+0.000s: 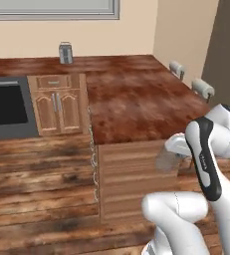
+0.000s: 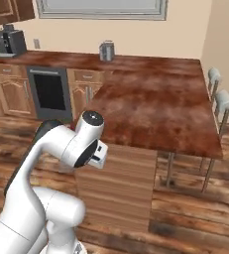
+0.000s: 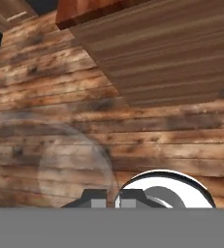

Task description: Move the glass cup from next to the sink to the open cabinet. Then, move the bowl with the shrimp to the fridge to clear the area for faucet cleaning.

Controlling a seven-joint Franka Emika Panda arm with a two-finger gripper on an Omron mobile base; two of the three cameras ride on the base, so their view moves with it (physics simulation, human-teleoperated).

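Out over the plank floor (image 1: 42, 169), in front of the wood-sided counter end (image 1: 131, 182), the gripper (image 1: 172, 155) is tucked in close to the white arm (image 1: 206, 154), and there's the glass cup (image 1: 166, 160) right at its tip in the left base view, a faint grey see-through shape against the panel. In the hand view the cup (image 3: 60, 160) looms large and clear just above the fingertips (image 3: 95, 199), with floor planks showing through it. The tips sit close together at the cup's side, and the jaws look to be pinching it, with nothing under the cup but open floor. Over on the right base view the arm's elbow (image 2: 88, 134) is bent up in front of the counter (image 2: 150, 109). A grey canister (image 2: 106, 50) stands on the far countertop by the wall, a black oven door (image 2: 48, 92) sits among the base cabinets, and two pale stools (image 2: 220, 101) wait at the counter's right edge.
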